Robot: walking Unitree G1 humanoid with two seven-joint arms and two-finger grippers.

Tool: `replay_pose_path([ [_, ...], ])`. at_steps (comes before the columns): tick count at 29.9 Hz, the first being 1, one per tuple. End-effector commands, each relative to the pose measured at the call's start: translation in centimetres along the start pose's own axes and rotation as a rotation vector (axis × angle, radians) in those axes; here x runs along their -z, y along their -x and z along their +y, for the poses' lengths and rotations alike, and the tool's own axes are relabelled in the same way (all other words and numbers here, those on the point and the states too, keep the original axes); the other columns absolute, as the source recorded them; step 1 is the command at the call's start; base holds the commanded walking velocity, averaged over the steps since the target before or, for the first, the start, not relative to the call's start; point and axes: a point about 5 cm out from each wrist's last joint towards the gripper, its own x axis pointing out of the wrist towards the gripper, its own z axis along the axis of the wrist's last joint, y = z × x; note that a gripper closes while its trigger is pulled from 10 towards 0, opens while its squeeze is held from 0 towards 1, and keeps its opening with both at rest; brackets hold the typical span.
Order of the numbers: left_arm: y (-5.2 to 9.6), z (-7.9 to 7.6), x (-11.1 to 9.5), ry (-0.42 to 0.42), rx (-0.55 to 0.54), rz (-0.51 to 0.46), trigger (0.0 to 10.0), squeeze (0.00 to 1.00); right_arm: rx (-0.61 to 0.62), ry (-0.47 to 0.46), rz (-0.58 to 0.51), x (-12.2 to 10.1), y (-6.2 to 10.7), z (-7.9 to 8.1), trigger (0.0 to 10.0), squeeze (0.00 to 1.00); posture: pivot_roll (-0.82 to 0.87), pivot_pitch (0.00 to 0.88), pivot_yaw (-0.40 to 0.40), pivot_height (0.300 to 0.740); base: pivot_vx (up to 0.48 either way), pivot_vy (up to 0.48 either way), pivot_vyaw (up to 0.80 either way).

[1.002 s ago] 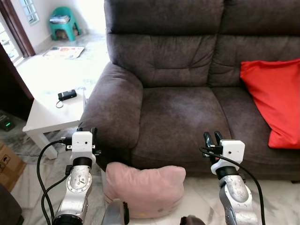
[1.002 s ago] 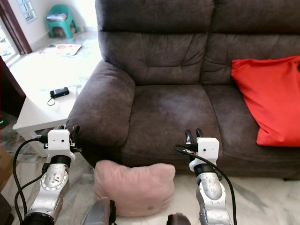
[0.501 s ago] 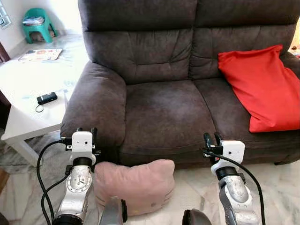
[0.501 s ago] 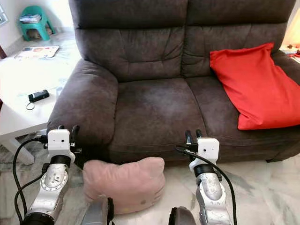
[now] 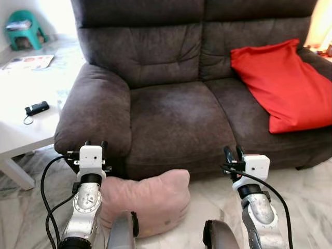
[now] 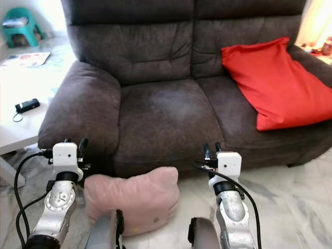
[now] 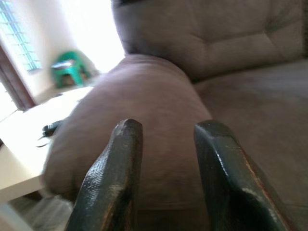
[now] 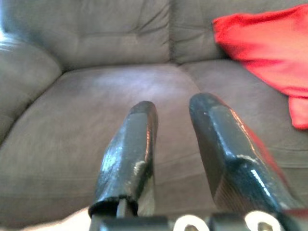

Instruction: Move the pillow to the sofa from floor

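A pink pillow (image 5: pixel 145 199) lies on the marble floor (image 5: pixel 306 192), pressed against the front of a dark brown sofa (image 5: pixel 176 109), below its left seat cushion. The left pincer (image 5: pixel 95 144) is raised just beside the pillow's left edge, in front of the sofa's armrest, its two black fingers (image 7: pixel 111 178) slightly apart and holding nothing. The right pincer (image 5: pixel 232 152) is raised to the pillow's right, before the seat front, fingers likewise parted and empty. A red cushion (image 5: pixel 280 83) rests on the sofa's right seat. A white worktop (image 5: pixel 15 127) to the left carries a small black device (image 5: pixel 36 108).
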Motion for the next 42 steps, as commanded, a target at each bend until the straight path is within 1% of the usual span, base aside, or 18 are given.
replay_pose_path([
  [1,0.5,0.3,0.9,-0.010,-0.003,0.045,10.0,0.00,-0.028,0.020,-0.030,-0.7,-0.5,0.4,10.0,0.00,-0.01,0.053,0.026,0.568,0.000,0.000,0.80],
  [10,0.5,0.2,1.0,-0.008,0.003,0.049,10.0,0.00,-0.039,0.013,-0.026,-0.7,-0.5,0.5,10.0,0.00,-0.01,0.052,0.026,0.568,0.000,0.000,0.80],
  [13,0.5,0.0,1.1,0.009,0.024,0.059,10.0,0.00,-0.040,0.014,-0.023,-0.6,-0.4,0.5,10.0,0.00,-0.01,0.053,0.026,0.568,0.000,0.000,0.65],
  [16,0.6,-0.5,1.2,0.023,0.062,0.068,10.0,0.00,-0.042,0.005,-0.014,-0.4,-0.4,0.6,10.0,0.00,-0.02,0.054,0.026,0.568,0.000,0.000,0.00],
  [21,0.8,-0.8,1.4,0.028,0.079,0.080,10.0,0.00,-0.047,0.018,-0.018,-0.5,-0.4,0.6,10.0,0.00,-0.02,0.055,0.027,0.568,0.000,0.000,0.00],
  [25,0.8,-0.9,1.5,0.039,0.092,0.086,10.0,0.00,-0.053,0.024,-0.019,-0.5,-0.4,0.7,10.0,0.00,-0.01,0.056,0.027,0.568,0.000,0.000,0.80],
  [27,0.8,-1.2,1.6,0.074,0.117,0.097,10.0,0.00,-0.052,0.017,-0.019,-0.5,-0.4,0.7,10.0,0.00,-0.01,0.057,0.027,0.568,0.000,0.000,0.80],
  [35,0.9,-1.5,1.8,0.095,0.154,0.117,10.0,0.00,-0.057,0.016,-0.016,-0.5,-0.4,0.8,10.0,0.00,-0.01,0.059,0.027,0.568,0.000,0.000,0.73],
  [36,1.0,-1.8,2.0,0.099,0.181,0.131,10.0,0.00,-0.048,0.001,-0.010,-0.4,-0.4,0.7,10.0,0.00,-0.01,0.060,0.027,0.568,0.000,0.000,0.00],
  [38,1.1,-2.0,2.2,0.101,0.201,0.143,10.0,0.00,-0.047,-0.001,-0.009,-0.3,-0.4,0.7,10.0,0.00,-0.01,0.060,0.028,0.568,0.000,0.000,0.00],
  [42,1.2,-2.1,2.4,0.111,0.212,0.150,10.0,0.00,-0.048,-0.008,-0.008,-0.3,-0.4,0.7,10.0,0.00,-0.01,0.061,0.028,0.568,0.000,0.000,0.00],
])
